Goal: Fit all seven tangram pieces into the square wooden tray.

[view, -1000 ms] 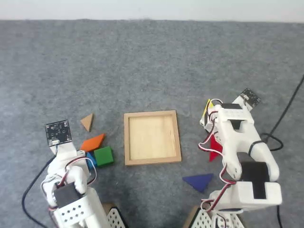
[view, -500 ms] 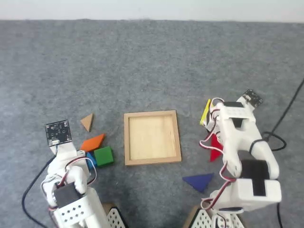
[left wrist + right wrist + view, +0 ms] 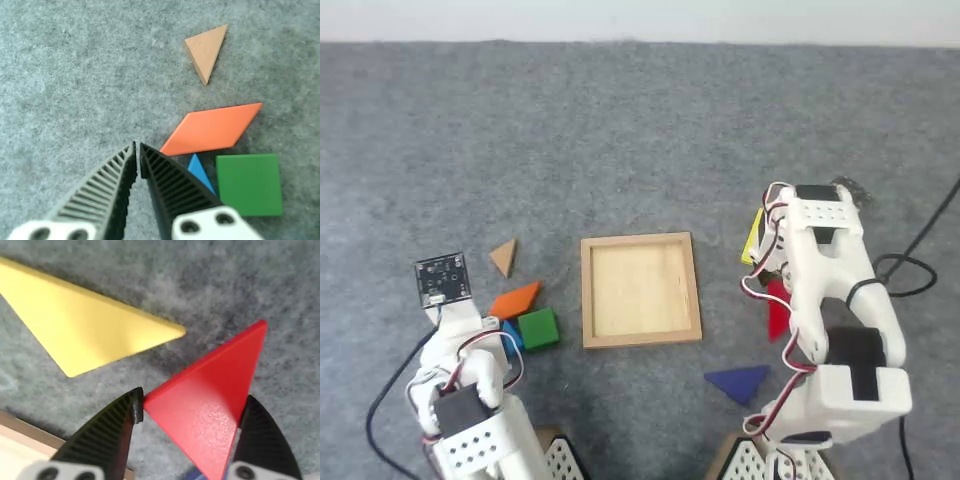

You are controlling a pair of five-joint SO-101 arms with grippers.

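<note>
the square wooden tray [image 3: 587,295] holds 0 of 7 pieces. the right gripper [image 3: 193,402] has closed on the red triangle [image 3: 212,385], holds it between its fingers and is lifting it. the left gripper [image 3: 138,150] hangs pinched together by the orange piece [image 3: 210,129].

Square piece [image 3: 538,328] left of tray [image 3: 641,240]

Small blue triangle [image 3: 197,170] half behind the left fingers [image 3: 170,185]; yellow triangle [image 3: 753,236] mostly under the right arm [image 3: 830,290].
</note>
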